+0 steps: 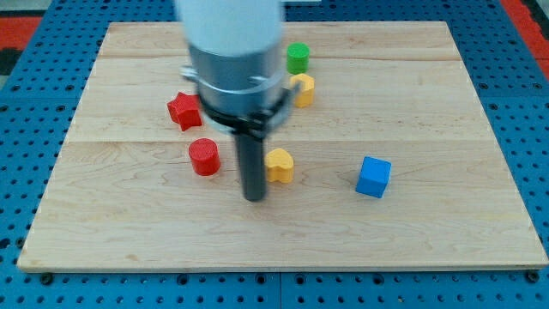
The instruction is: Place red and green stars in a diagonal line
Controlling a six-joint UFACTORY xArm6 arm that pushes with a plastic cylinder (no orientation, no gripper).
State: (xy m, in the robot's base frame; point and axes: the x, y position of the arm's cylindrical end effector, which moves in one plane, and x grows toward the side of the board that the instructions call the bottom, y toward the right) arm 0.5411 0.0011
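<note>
My tip (255, 197) is seen empty on the wooden board (429, 240), between a red cylinder (204, 157) and a yellow block (280, 165) (right beside the latter); a red star (184, 111) is set above.

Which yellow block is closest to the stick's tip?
The lower yellow block: it sits right beside my tip, on the view's right. The other yellow block is farther up the board, near the green block.
</note>
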